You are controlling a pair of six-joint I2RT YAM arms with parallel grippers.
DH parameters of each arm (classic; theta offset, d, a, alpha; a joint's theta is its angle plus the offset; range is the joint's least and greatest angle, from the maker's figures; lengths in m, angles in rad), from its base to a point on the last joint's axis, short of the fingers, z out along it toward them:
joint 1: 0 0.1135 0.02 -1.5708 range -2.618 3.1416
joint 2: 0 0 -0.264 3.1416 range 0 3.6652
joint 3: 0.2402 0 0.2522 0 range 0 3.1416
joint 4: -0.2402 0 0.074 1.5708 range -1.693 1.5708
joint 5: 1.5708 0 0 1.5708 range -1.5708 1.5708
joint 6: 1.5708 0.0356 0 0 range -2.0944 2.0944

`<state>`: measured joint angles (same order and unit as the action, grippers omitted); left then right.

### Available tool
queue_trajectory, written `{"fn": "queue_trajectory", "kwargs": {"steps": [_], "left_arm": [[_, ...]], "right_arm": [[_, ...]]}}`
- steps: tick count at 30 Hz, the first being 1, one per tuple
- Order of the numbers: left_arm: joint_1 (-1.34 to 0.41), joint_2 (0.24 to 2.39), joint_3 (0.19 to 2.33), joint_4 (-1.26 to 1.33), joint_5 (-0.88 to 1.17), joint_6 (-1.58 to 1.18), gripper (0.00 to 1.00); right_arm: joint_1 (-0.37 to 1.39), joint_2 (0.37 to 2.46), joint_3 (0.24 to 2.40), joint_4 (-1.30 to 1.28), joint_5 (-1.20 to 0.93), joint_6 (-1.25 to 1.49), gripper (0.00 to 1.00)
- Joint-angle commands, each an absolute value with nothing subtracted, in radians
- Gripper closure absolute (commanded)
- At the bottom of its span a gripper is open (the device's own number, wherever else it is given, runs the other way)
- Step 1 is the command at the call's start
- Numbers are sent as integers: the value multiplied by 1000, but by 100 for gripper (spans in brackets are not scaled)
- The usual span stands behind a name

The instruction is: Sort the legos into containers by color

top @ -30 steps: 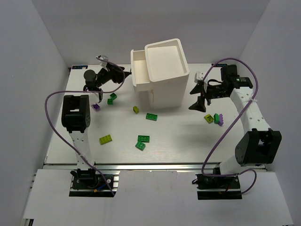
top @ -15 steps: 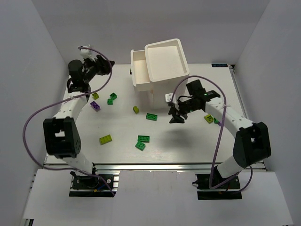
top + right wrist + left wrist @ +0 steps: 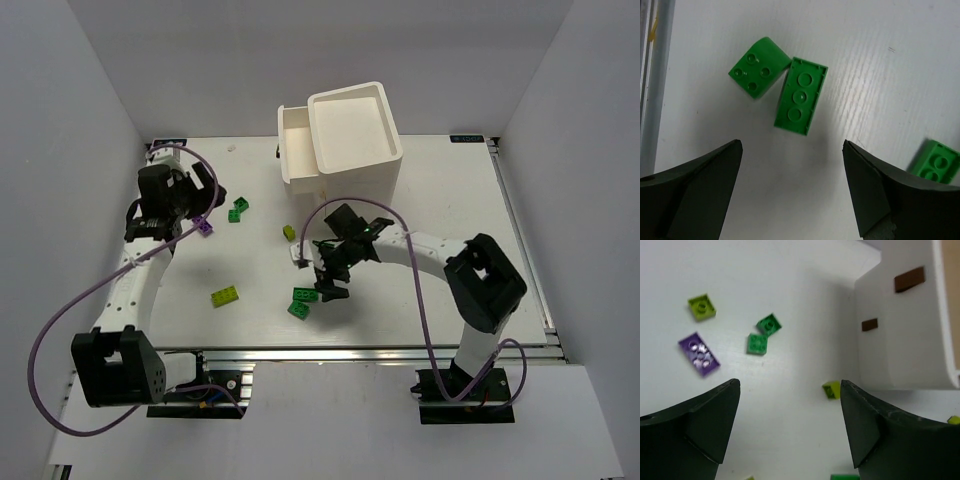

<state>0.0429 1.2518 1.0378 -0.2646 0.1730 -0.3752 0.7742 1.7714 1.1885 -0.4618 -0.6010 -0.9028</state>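
- As neither arm carries anything in the top view, I judge we are at the approach for a pick. The right arm point(image 3: 420, 245) reaches over two green legos point(image 3: 303, 300) near the front of the table point(image 3: 450, 200), and the left arm point(image 3: 140, 270) is beside a purple lego point(image 3: 205, 227). The white cabinet point(image 3: 350, 150) stands at the far side, with one drawer point(image 3: 297, 140) pulled out.
- In the left wrist view, the left fingers point(image 3: 705, 425) are spread wide and empty. The purple lego lies ahead, left of the gap, with a lime lego point(image 3: 702, 307) close by it.
- In the right wrist view, the right fingers point(image 3: 700, 190) are spread and empty over the green pair. The two bricks touch each other, so I think I must come down on one only, or the other may be pushed away.
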Motion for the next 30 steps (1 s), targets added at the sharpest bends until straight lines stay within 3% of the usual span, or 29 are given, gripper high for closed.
{"fn": "queue_trajectory", "kwargs": {"steps": [1, 10, 14, 16, 17, 18, 21, 22, 23, 24, 27, 28, 30], "left_arm": [[46, 1137, 1019, -435, 80, -371, 9], [46, 960, 945, -546, 14, -391, 7], [46, 943, 946, -560, 26, -388, 8], [46, 940, 939, -558, 57, -397, 14], [46, 933, 931, -551, 70, -403, 18], [46, 930, 925, -548, 99, -410, 32], [46, 914, 887, -537, 185, -452, 54], [46, 911, 864, -538, 204, -463, 55], [37, 907, 851, -537, 228, -474, 55], [37, 907, 842, -540, 250, -485, 54], [25, 904, 810, -546, 317, -546, 38], [25, 907, 807, -554, 311, -569, 28], [25, 922, 814, -592, 319, -622, 25]], "right_arm": [[848, 1793, 1186, -329, -494, -803, 14], [946, 1919, 1223, -245, -329, -617, 16], [966, 1973, 1241, -244, -275, -606, 25], [971, 1973, 1233, -241, -267, -629, 32], [973, 1973, 1229, -242, -270, -637, 43], [970, 1971, 1230, -255, -278, -644, 51], [963, 1959, 1229, -285, -308, -669, 82], [963, 1942, 1227, -294, -310, -679, 88], [962, 1930, 1227, -304, -316, -684, 100], [959, 1915, 1241, -319, -334, -690, 100], [936, 1850, 1319, -394, -409, -675, 100], [928, 1814, 1351, -428, -425, -663, 100], [911, 1787, 1478, -443, -466, -595, 100]]}}
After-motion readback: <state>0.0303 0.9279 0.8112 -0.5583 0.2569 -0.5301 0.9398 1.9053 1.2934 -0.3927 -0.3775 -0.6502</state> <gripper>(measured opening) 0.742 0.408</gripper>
